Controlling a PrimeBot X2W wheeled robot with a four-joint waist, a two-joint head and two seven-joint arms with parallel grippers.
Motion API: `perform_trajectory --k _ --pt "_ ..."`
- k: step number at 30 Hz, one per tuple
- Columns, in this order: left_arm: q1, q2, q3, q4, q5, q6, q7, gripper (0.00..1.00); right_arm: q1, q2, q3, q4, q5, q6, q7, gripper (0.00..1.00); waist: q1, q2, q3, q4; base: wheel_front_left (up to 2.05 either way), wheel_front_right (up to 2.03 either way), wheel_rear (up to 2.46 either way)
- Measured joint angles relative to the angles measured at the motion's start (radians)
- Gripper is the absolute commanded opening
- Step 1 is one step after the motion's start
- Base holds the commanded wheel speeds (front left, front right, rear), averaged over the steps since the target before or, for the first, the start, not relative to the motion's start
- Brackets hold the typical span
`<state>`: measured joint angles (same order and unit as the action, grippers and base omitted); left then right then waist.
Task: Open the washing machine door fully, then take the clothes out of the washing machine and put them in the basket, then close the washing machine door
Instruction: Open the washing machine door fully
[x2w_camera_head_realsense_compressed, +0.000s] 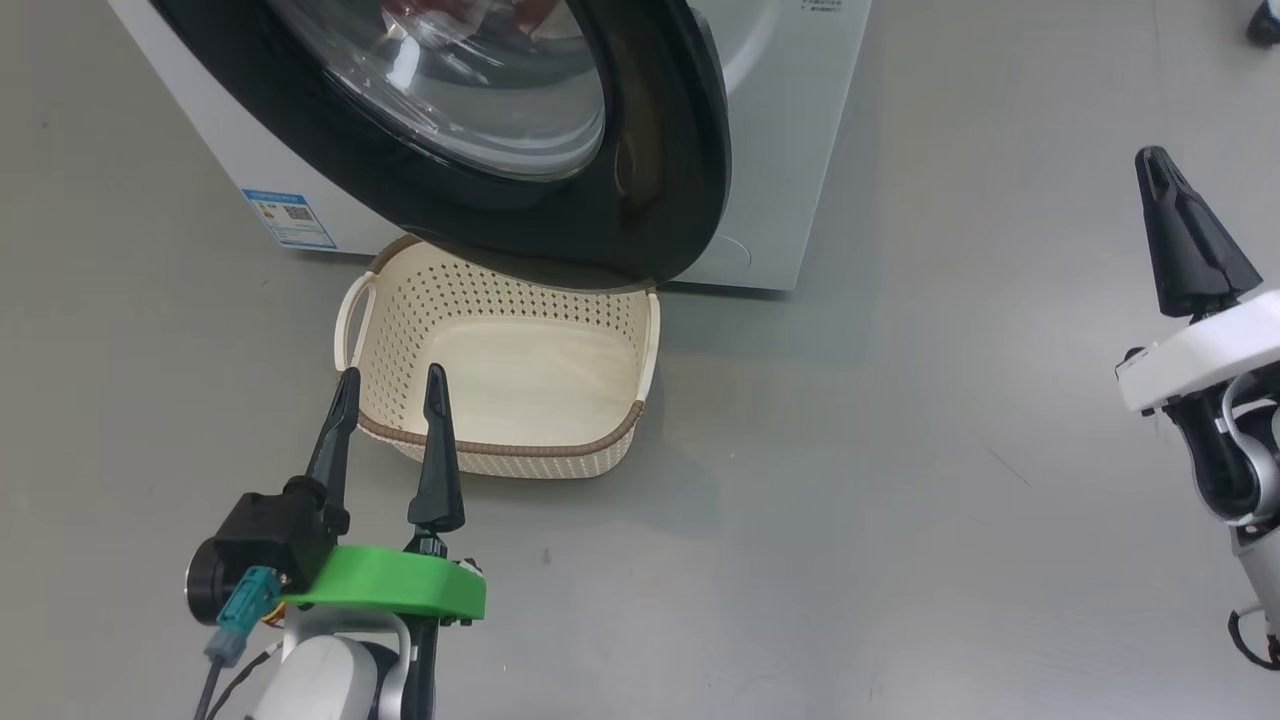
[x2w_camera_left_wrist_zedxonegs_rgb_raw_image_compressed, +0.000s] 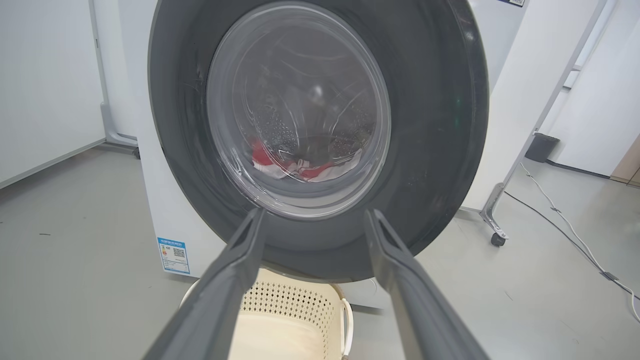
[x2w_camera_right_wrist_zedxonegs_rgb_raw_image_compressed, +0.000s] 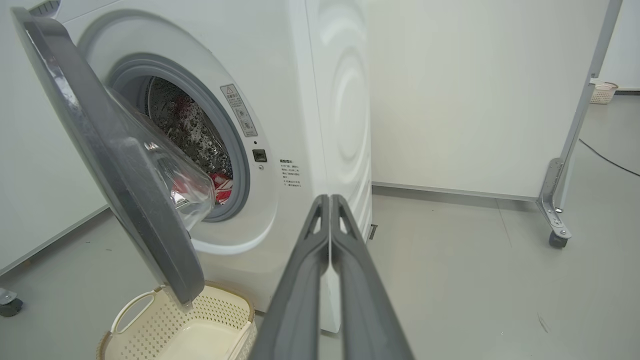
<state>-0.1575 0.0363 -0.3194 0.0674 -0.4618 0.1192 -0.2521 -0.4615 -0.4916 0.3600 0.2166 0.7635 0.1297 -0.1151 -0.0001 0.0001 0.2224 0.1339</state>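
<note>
Left tool (x2w_camera_head_realsense_compressed: 392, 372) hung with fingers apart and empty by the front corner of the basket (x2w_camera_head_realsense_compressed: 500, 445). The basket sat bare on the floor under the washing machine door (x2w_camera_head_realsense_compressed: 660, 150). Right tool (x2w_camera_head_realsense_compressed: 1158, 160) was pressed together on nothing, well aside. With the door only partly swung out and the clothes (x2w_camera_left_wrist_zedxonegs_rgb_raw_image_compressed: 300, 167) inside the washing machine (x2w_camera_right_wrist_zedxonegs_rgb_raw_image_compressed: 320, 100), nearly everything seemed left to do.

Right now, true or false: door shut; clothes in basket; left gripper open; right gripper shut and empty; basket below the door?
1. The washing machine door is shut. False: it stands partly open.
2. The clothes are in the basket. False: they lie in the drum; the basket is empty.
3. The left gripper is open. True.
4. The right gripper is shut and empty. True.
5. The basket sits on the floor below the door. True.
</note>
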Motion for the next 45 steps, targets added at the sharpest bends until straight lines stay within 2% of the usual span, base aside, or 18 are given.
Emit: perform_trajectory --k 1,2,8,14,45 --pt "0.0 0.0 0.0 0.002 0.0 0.0 0.0 1.0 0.019 0.002 -0.007 0.001 -0.013 -0.002 -0.024 0.69 0.0 0.0 -0.005 -0.005 0.0 0.0 0.0" --pt "0.001 0.0 0.0 0.003 0.0 0.0 0.0 1.0 0.035 0.006 -0.013 0.001 -0.018 -0.007 -0.044 1.0 0.0 0.0 -0.01 -0.01 0.0 0.0 0.0" --pt "0.02 0.0 0.005 0.012 0.0 0.0 0.0 1.0 0.129 0.038 -0.018 0.015 -0.023 -0.028 -0.126 1.0 0.0 0.0 -0.035 -0.033 0.0 0.0 0.0" --pt "0.033 0.001 -0.002 0.017 0.006 0.0 0.0 1.0 0.183 0.048 -0.024 0.016 -0.04 -0.045 -0.128 1.0 0.0 0.0 -0.045 -0.051 0.0 0.0 0.0" --pt "0.036 0.001 0.0 0.02 0.006 0.0 0.0 1.0 0.241 0.086 -0.081 -0.023 -0.105 -0.046 -0.133 1.0 0.0 0.0 -0.046 -0.054 0.0 0.0 0.0"
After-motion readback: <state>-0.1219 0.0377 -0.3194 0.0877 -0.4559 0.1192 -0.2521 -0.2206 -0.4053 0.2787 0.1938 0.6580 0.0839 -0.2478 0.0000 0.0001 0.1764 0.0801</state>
